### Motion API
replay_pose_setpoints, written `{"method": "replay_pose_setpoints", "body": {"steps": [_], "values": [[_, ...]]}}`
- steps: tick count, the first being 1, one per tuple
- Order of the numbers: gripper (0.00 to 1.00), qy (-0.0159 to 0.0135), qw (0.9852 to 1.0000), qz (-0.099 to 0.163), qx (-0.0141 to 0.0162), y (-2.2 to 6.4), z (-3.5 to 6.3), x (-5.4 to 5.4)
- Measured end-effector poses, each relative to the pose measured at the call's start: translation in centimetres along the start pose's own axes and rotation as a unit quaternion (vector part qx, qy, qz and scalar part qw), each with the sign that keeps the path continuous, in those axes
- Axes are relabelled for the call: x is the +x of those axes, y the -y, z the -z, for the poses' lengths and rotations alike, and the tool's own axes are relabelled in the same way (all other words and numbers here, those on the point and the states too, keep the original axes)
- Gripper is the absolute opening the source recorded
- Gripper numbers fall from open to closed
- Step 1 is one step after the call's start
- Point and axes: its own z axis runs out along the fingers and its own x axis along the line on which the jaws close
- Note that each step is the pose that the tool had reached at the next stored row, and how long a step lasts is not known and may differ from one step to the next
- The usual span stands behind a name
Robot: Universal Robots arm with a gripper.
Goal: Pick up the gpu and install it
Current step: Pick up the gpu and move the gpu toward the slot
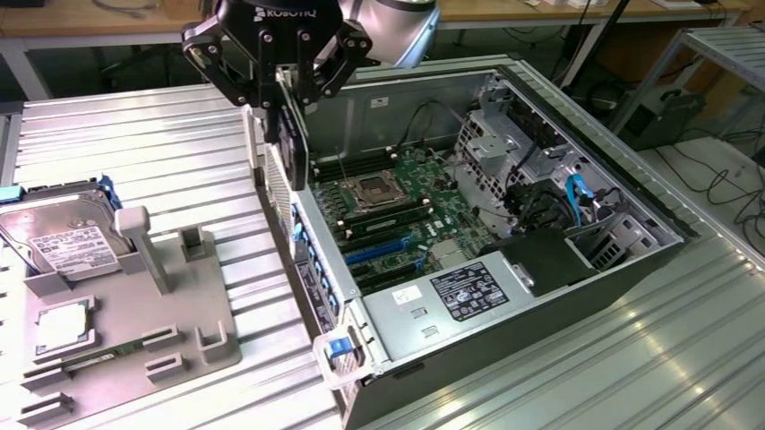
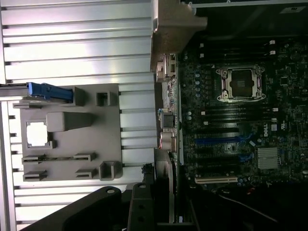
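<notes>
The counter (image 1: pixel 143 143) is shown as ribbed, shiny metal; the holder (image 1: pixel 120 313) as matt plastic; the gpu (image 1: pixel 287 134) as matt black.

Blk jointed fingers (image 1: pixel 227 67), white ROBOTIQ mark; silver-grey arm (image 1: pixel 395 27).

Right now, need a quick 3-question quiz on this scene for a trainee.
1. True or false: the end effector grips the gpu.
2. Multiple choice: where does the hard drive sit?
A) inside the computer case
B) on the gray fixture tray at the exterior view's left
C) in the end effector
3. Short answer: what colour are the long expansion slots on the motherboard?

Key: 1 true; 2 B; 3 blue.
</notes>
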Motion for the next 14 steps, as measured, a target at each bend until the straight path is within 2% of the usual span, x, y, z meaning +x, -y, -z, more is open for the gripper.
{"method": "replay_pose_setpoints", "body": {"steps": [14], "values": [[0.28, 0.0000, 1.0000, 0.000, 0.0000, -0.08, 0.00, -1.6]]}}
